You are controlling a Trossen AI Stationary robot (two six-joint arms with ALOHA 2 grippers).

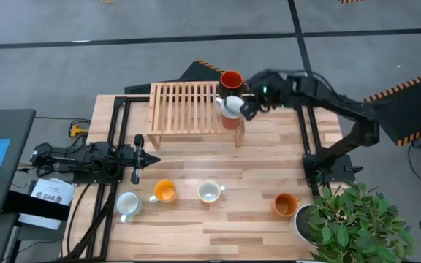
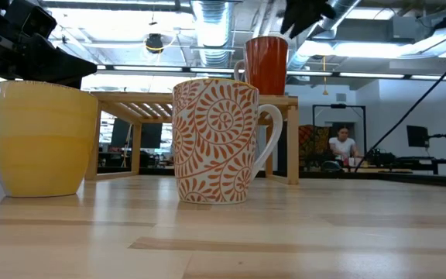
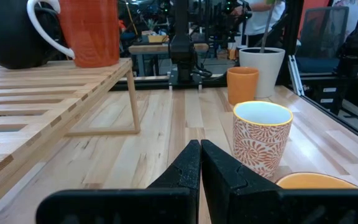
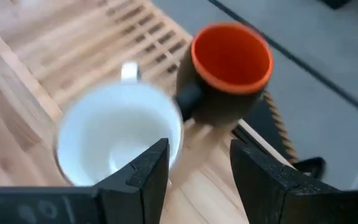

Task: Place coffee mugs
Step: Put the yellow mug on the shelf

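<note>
Here the right end effector [image 1: 245, 107], fingers part open and clear of the white mug's [image 1: 230, 107] rim over the rack's [image 1: 185, 107] right end, should back away and leave it beside the red mug [image 1: 230, 79].

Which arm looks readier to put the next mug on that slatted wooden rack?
Right. The right gripper is over the slatted wooden rack, at a white ceramic mug beside the red ceramic mug. The left gripper hangs shut above the table, off the rack.

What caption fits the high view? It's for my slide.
Right gripper leaves a white mug on the slatted rack, beside the red mug.
</note>
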